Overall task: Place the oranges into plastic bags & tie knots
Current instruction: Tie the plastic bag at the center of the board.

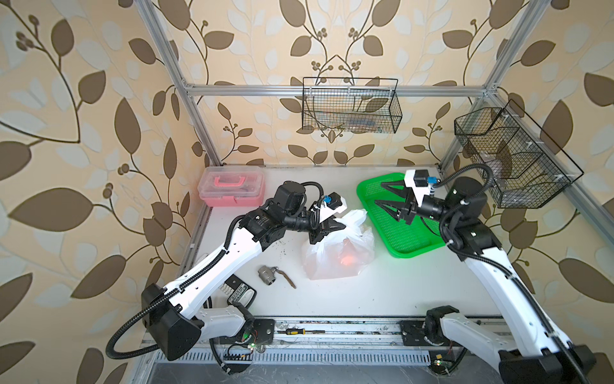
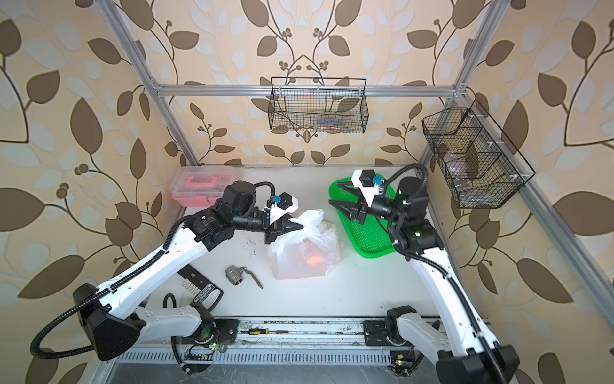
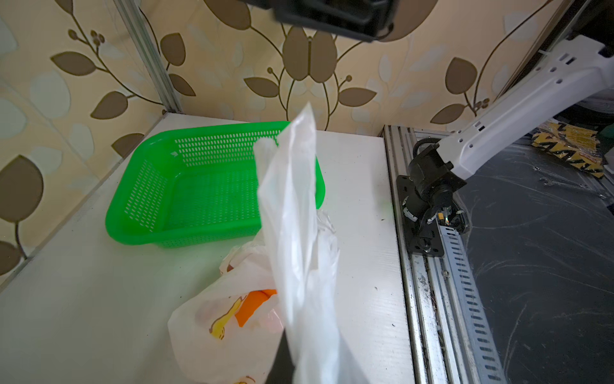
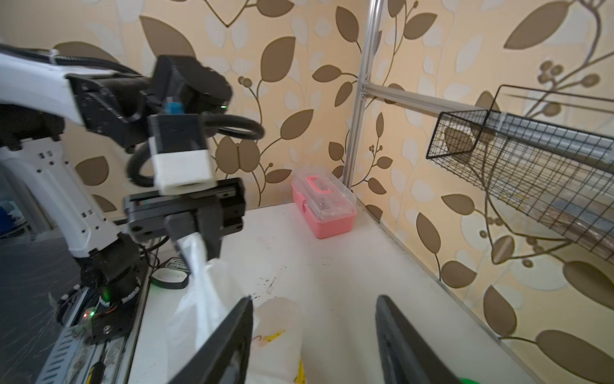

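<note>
Pink and clear plastic, a small lidded box point(image 1: 231, 186) sits at the far left of a white table point(image 1: 365, 296). Nearer, on the left, lies a small metal pipe fitting point(image 1: 267, 274), which has no part in the job.

The left gripper point(image 1: 342, 227) reaches in from the left toward the middle of the table. Its jaws are pressed fully together on one handle point(image 3: 292, 199) of the bag and hold that strip of thin film raised above the rest.

The bag point(image 1: 335, 266) rests in the middle of the table, slumped, translucent white with cartoon print. An orange glow shows through its side: the oranges point(image 1: 347, 257) are inside, though their number cannot be told. No fruit shows anywhere outside it.

Just right of the bag stands an empty green mesh basket point(image 1: 393, 231). Above its far left end hangs the right gripper point(image 1: 378, 192), jaws parted wide, holding nothing and clear of the bag.

Filling looks finished and no knot shows, so tying appears to be the step in hand. The next move likely calls for the right gripper to cross to the bag, find the free second handle and close on it. Both arms can then cross the two handles and pull them snug without dragging the light bag off the table.
</note>
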